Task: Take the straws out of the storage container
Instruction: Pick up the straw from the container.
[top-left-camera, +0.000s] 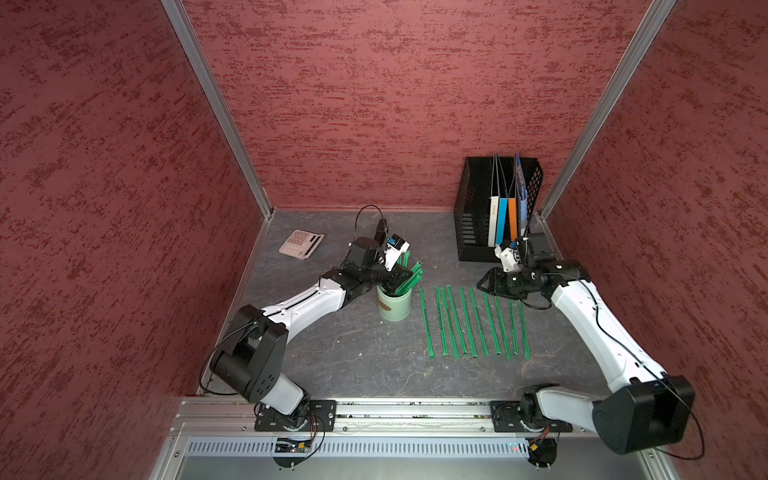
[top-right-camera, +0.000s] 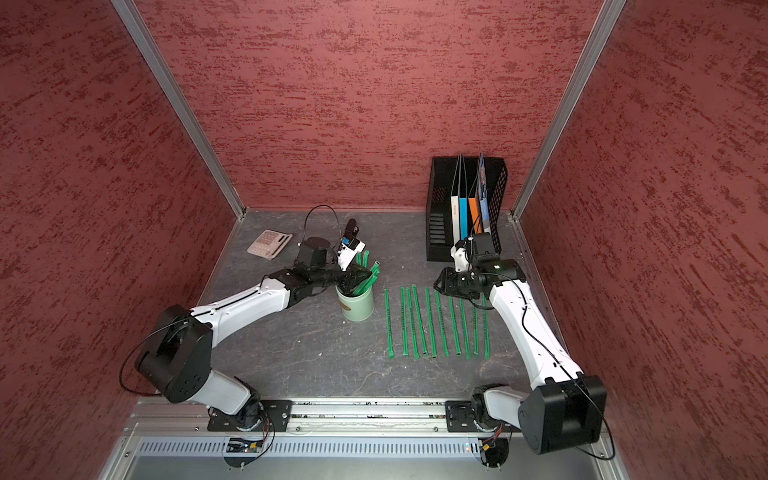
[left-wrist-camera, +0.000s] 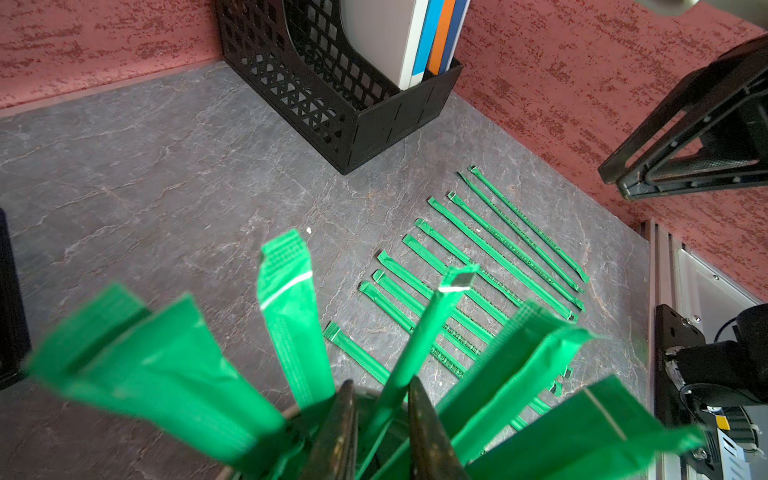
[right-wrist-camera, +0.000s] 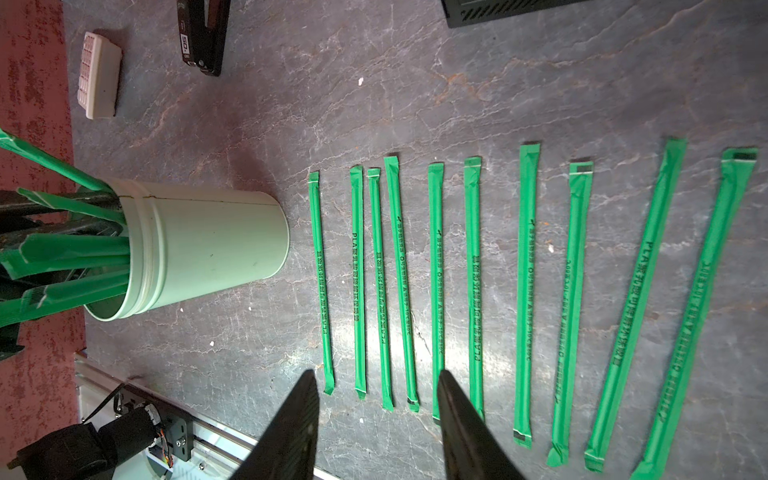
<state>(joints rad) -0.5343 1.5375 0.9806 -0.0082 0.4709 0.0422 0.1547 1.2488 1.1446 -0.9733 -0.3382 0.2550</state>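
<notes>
The storage container (top-left-camera: 395, 307) (top-right-camera: 358, 309) is a pale mint cup that stands upright left of the table's middle. Several green straws (top-left-camera: 411, 276) (top-right-camera: 368, 277) fan out of its mouth. My left gripper (top-left-camera: 392, 279) (top-right-camera: 350, 279) (left-wrist-camera: 380, 382) reaches into that bunch at the rim. Its jaws stand a little apart, and one straw (left-wrist-camera: 419, 332) runs up between the fingers without being clamped. Several more straws (top-left-camera: 473, 324) (top-right-camera: 436, 322) (right-wrist-camera: 436, 270) lie in a neat row on the table, right of the cup (right-wrist-camera: 216, 245). My right gripper (top-left-camera: 485, 286) (top-right-camera: 441, 286) (right-wrist-camera: 376, 374) hovers open over the row's far ends and holds nothing.
A black mesh file rack (top-left-camera: 478, 216) (left-wrist-camera: 332, 104) with folders stands in the back right corner, close behind the right wrist. A pinkish calculator (top-left-camera: 301, 244) (right-wrist-camera: 99, 79) lies at the back left. Red walls enclose three sides, and a metal rail (top-left-camera: 374, 411) runs along the front.
</notes>
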